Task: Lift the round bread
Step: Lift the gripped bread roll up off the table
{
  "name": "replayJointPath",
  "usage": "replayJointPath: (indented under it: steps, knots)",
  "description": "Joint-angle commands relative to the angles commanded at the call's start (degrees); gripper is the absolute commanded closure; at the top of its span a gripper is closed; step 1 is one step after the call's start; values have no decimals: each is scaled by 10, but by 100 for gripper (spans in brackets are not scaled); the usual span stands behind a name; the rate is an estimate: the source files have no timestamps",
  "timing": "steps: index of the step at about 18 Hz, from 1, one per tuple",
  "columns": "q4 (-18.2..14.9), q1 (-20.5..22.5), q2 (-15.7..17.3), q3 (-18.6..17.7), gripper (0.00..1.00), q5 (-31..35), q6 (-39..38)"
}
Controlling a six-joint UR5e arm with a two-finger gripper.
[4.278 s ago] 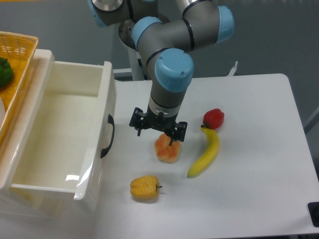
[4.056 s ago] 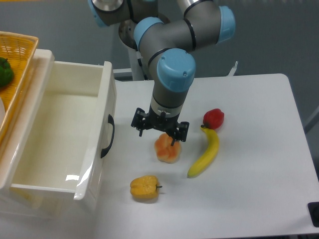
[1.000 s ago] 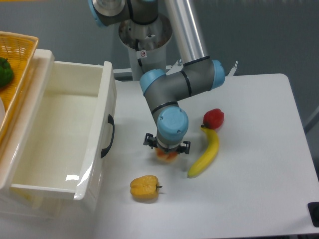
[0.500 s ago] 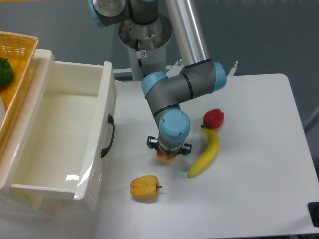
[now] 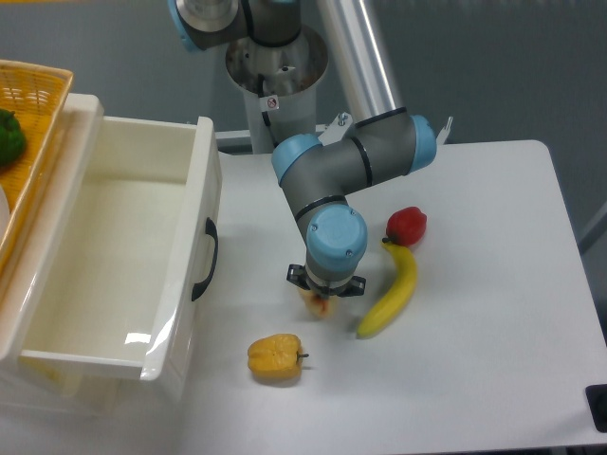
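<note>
The round bread (image 5: 318,305) lies on the white table (image 5: 474,360), mostly hidden under the arm. Only a small orange and cream sliver shows below the wrist. My gripper (image 5: 325,292) is straight down over it, low at the table, with its black finger links (image 5: 296,276) pulled in close on both sides of the bun. The fingertips themselves are hidden by the blue wrist joint (image 5: 336,244).
A banana (image 5: 392,292) lies just right of the gripper, with a red pepper (image 5: 407,225) at its far end. A yellow bell pepper (image 5: 275,356) sits in front. A white open drawer box (image 5: 104,256) and a wicker basket (image 5: 33,104) stand at the left.
The gripper has come down from above the bread until it sits around it. Over the last second it shifted slightly right, its finger links drew inward, and a little more of the bun shows.
</note>
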Motion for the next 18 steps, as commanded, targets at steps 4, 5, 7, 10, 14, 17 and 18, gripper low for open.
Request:
replayJointPath:
  steps: [4,5,7,10,14,17,18]
  knots:
    - [-11,3,17,5,87,-3,3]
    - [-13,3,18,11,87,-3,3]
    - [-25,3,23,22,87,-6,3]
    - [-73,2,30,45,87,-25,8]
    - [-112,3,57,51,87,-49,71]
    - [-120,3,83,52,87,-82,91]
    - [-120,3,89,52,87,-93,91]
